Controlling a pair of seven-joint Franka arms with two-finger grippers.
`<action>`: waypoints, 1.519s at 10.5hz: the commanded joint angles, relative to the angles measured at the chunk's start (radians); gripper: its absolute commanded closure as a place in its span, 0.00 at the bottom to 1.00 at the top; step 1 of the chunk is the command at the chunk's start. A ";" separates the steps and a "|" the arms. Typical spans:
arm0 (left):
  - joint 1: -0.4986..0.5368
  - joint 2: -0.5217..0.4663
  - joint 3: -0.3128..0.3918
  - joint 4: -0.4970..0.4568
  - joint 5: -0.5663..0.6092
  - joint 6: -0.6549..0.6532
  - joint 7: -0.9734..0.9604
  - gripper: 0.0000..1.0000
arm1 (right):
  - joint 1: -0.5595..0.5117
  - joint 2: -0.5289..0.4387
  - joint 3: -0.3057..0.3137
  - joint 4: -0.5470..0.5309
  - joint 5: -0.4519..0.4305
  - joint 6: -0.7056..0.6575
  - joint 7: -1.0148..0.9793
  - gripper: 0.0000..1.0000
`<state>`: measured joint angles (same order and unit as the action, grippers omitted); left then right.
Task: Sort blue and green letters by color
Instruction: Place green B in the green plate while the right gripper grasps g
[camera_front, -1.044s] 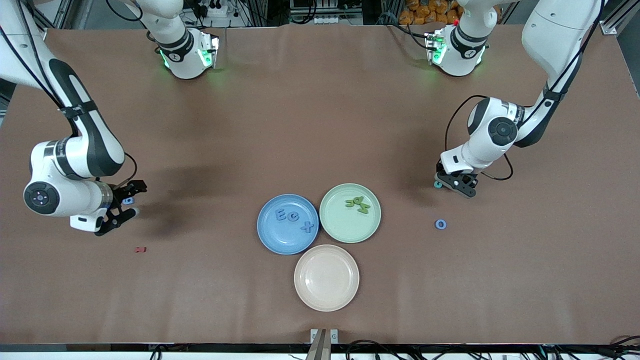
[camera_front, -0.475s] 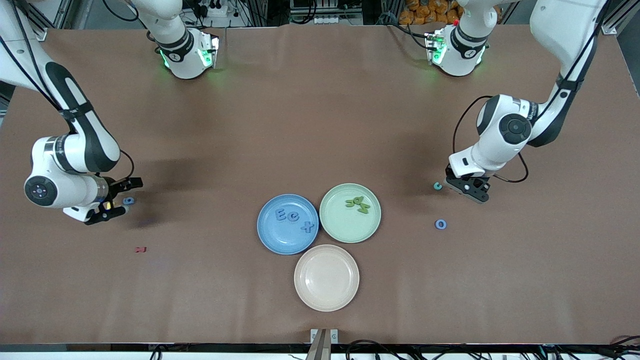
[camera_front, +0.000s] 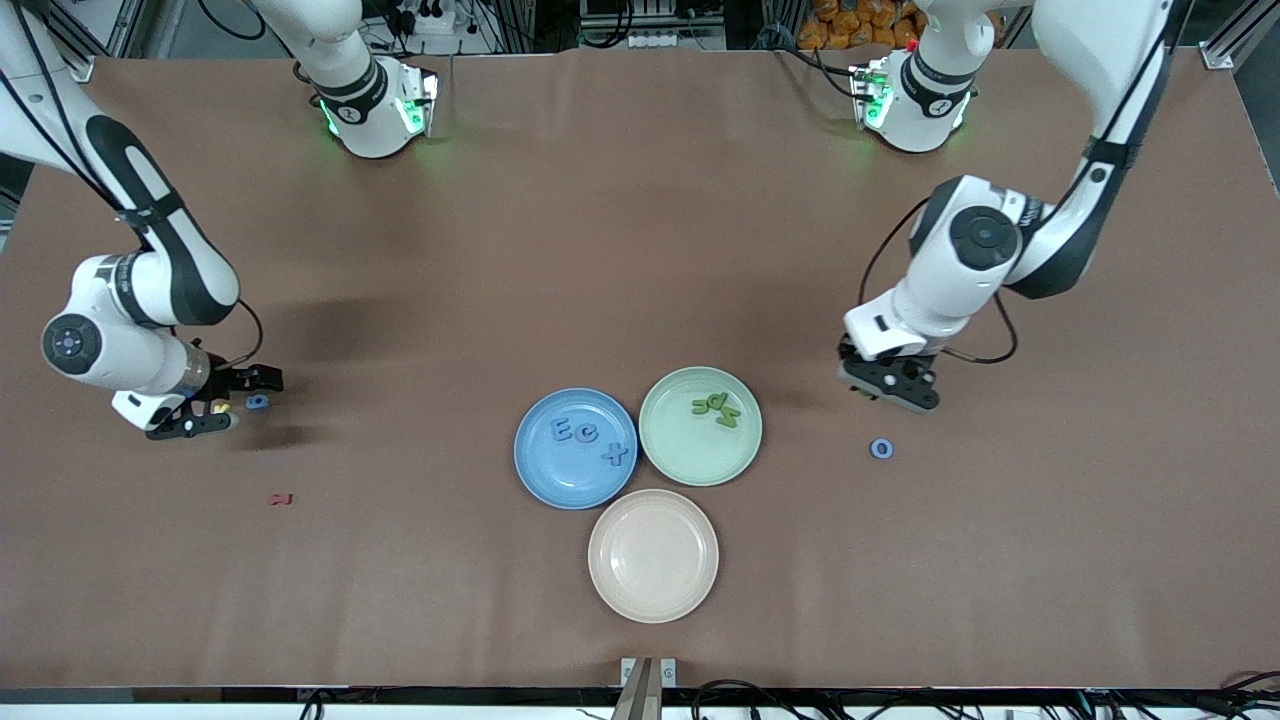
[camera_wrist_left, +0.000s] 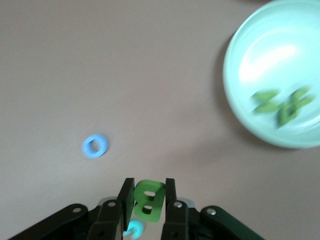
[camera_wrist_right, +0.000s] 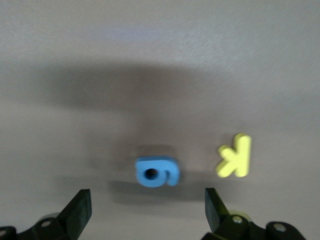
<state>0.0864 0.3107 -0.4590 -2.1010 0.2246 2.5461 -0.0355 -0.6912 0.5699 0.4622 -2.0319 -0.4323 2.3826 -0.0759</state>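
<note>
The left tool (camera_wrist_left: 146, 206) is clenched on a green letter B (camera_wrist_left: 148, 200), held over the desk (camera_front: 640, 250) between the green plate (camera_front: 668, 455) and the blue letter O (camera_front: 881, 448). The right tool (camera_wrist_right: 145, 212) is spread wide, low over a blue letter (camera_wrist_right: 156, 172) with a yellow K (camera_wrist_right: 235, 156) just beside it. Blue letters (camera_front: 588, 436) lie in the blue plate (camera_front: 560, 480) and green letters (camera_front: 716, 407) in the green plate.

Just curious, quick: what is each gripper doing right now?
Left gripper: shut on the green B.
Right gripper: open, holding nothing, over the blue letter.
</note>
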 joint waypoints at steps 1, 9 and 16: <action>-0.112 0.155 -0.001 0.201 -0.018 -0.020 -0.196 1.00 | 0.012 -0.070 0.018 -0.082 -0.016 0.033 0.122 0.00; -0.283 0.347 0.011 0.412 -0.007 -0.020 -0.388 0.68 | -0.016 -0.010 0.000 -0.082 -0.066 0.198 0.117 0.00; -0.257 0.179 0.069 0.467 0.042 -0.226 -0.377 0.00 | -0.021 0.005 -0.002 -0.076 -0.066 0.196 0.110 1.00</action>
<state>-0.1740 0.6321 -0.4103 -1.6674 0.2413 2.5097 -0.4086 -0.6912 0.5682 0.4458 -2.1050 -0.4712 2.5672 0.0160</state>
